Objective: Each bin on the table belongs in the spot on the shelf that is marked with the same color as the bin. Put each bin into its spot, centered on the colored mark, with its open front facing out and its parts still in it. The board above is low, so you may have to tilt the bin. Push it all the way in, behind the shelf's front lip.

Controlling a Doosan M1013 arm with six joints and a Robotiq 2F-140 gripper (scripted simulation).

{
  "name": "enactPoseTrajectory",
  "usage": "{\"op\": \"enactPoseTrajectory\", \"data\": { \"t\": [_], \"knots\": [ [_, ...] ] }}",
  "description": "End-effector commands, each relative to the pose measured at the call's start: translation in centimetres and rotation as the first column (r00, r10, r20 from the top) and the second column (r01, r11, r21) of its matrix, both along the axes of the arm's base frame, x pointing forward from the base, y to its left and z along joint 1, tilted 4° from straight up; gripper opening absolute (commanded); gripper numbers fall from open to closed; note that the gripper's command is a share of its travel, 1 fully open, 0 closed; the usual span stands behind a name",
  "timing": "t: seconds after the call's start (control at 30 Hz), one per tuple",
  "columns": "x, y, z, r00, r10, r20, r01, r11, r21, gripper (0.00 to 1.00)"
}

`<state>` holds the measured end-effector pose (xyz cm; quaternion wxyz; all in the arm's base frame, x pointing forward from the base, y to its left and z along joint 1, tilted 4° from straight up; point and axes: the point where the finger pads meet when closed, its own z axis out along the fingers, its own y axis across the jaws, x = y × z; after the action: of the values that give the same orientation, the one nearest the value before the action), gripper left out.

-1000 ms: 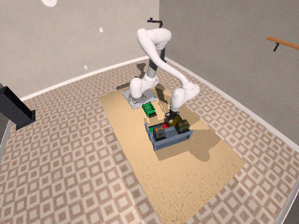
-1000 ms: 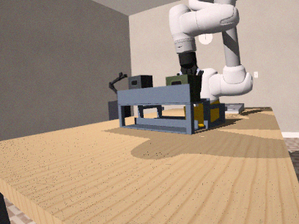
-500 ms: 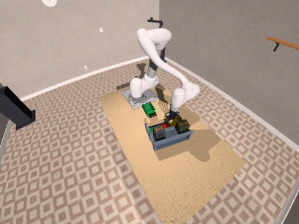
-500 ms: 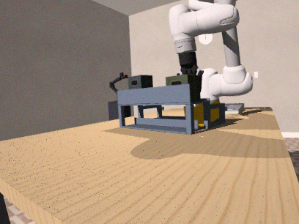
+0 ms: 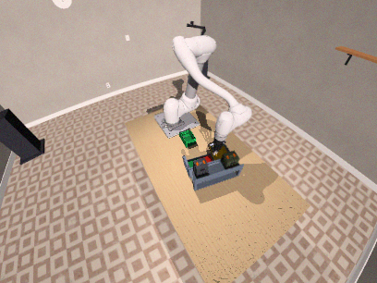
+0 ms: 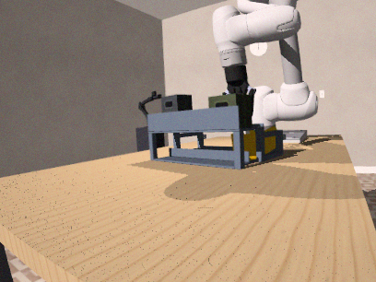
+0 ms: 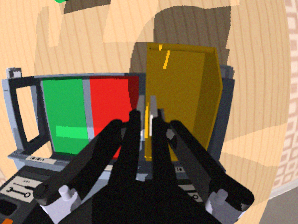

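Yellow bin (image 5: 222,153) (image 6: 250,144) (image 7: 182,90) sits beside the red mark (image 5: 208,159) (image 7: 111,97).

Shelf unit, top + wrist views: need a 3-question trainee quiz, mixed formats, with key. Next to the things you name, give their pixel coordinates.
1. Multiple choice: in the wrist view, which colored mark is nearer the yellow bin (image 5: 218,152) (image 6: 251,140) (image 7: 185,90)?
A) green B) red C) blue

2. True or false: the green bin (image 5: 188,138) (image 7: 60,1) is already in the shelf (image 5: 217,178) (image 6: 193,119) (image 7: 226,120).

3. Short answer: how many boxes stand on top of the shelf, and what colors?

Key: 1 B; 2 false, it sits on the table between shelf and robot base; 3 two, one dark gray (image 5: 200,167) (image 6: 177,102), one olive green (image 5: 230,158) (image 6: 223,100).
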<state>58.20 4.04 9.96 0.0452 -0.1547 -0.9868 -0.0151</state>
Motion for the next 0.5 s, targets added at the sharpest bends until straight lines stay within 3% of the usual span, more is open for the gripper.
{"op": "enactPoseTrajectory", "data": {
  "t": [0.0, 0.47],
  "knots": [
    [0.00, 0.05, -0.03, 1.000, 0.000, 0.006, 0.000, 1.000, -0.004, 0.15],
    [-0.03, 0.05, 0.52, 1.000, 0.000, 0.006, 0.000, 1.000, -0.004, 0.15]
  ]
}}
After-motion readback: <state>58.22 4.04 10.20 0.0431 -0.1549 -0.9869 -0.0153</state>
